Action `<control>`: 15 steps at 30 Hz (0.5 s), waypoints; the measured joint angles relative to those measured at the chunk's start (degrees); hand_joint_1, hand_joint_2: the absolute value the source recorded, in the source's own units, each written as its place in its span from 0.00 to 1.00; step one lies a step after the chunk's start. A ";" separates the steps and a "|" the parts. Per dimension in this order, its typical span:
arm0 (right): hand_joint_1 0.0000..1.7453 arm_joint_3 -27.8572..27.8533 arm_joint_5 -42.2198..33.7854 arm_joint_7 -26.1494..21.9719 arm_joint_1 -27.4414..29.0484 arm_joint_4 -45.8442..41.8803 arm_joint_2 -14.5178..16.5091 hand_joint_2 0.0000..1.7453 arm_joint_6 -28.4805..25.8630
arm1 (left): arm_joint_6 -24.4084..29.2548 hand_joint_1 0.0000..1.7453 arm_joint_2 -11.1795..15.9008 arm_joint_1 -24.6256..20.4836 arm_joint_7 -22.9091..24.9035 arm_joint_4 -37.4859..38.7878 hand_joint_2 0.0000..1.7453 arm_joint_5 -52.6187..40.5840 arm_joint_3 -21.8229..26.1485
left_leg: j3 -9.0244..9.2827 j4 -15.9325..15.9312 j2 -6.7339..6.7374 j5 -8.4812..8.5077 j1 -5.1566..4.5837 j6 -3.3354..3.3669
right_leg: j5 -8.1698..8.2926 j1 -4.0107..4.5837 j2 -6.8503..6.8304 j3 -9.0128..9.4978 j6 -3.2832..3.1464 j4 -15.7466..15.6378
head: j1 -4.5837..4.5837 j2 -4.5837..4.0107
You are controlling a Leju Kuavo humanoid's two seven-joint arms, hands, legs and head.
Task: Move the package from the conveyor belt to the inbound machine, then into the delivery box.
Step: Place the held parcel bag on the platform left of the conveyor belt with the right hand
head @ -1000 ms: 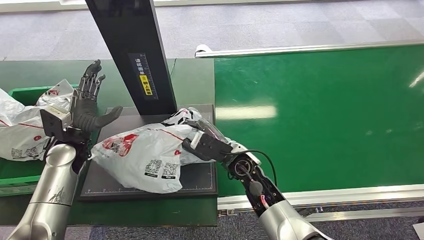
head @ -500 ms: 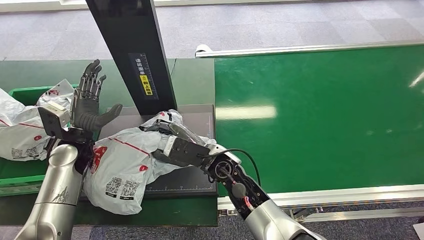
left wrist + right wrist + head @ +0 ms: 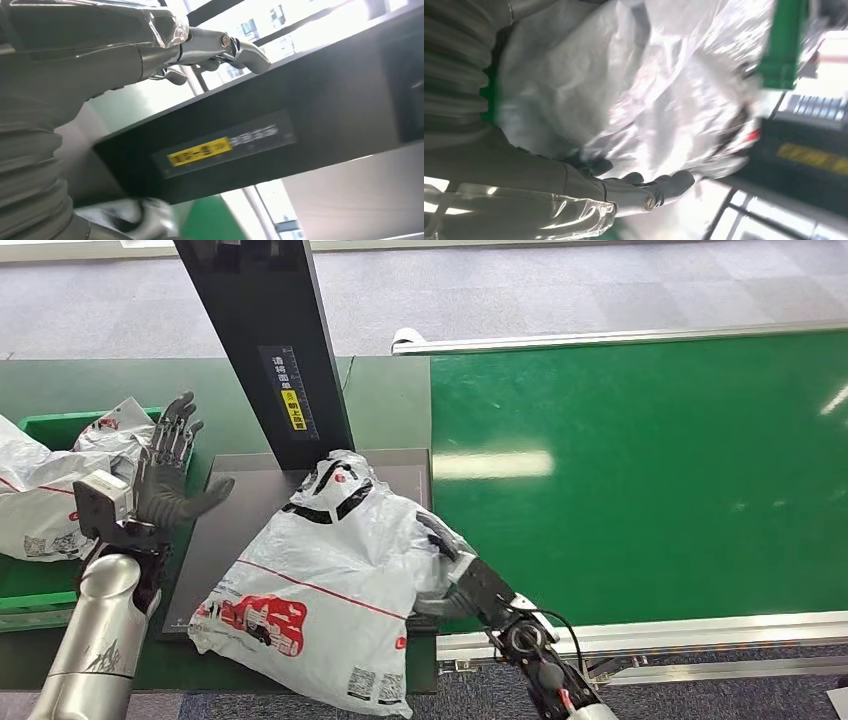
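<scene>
Green belt (image 3: 640, 470) bare; we let package (image 3: 330, 580) go from right hand (image 3: 462, 585), onto scale plate (image 3: 235, 515). Left hand (image 3: 165, 480) open, holding nothing. Green bin (image 3: 45, 425) drop left, we judge.

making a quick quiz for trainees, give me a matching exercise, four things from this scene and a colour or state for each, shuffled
Things:
1. package
2. left hand
3. conveyor belt
4. label on the black post

States:
a. green, nothing on it
b. yellow
c. white plastic, being let go by the right hand
d. raised, fingers spread, holding nothing

Pairs: 1-c, 2-d, 3-a, 4-b
</scene>
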 joint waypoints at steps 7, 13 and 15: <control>0.00 -13.49 0.79 1.65 15.02 -15.37 -2.87 1.00 1.55 | 0.19 0.00 1.89 1.63 -0.87 -0.20 1.00 -2.99 -2.59 | -0.05 -0.01 0.06 -0.04 0.01 -0.01 | -0.02 0.01 0.02 -0.05 0.00 0.00 | -0.02 0.00; 0.00 -17.66 1.12 2.11 18.05 -20.30 -3.06 1.00 1.43 | 0.75 0.00 2.44 1.58 -0.73 -0.19 1.00 -4.75 -4.47 | 0.07 -0.01 0.07 -0.01 0.01 -0.02 | 0.00 0.01 0.02 0.01 -0.02 0.00 | -0.02 0.00; 0.00 -18.82 1.01 2.07 19.16 -21.60 -3.08 1.00 0.96 | 1.95 0.00 2.74 1.47 -0.39 -0.17 1.00 -7.76 -5.86 | 0.07 0.00 0.06 -0.01 0.01 -0.02 | -0.01 0.01 0.02 0.02 -0.02 0.00 | -0.01 0.00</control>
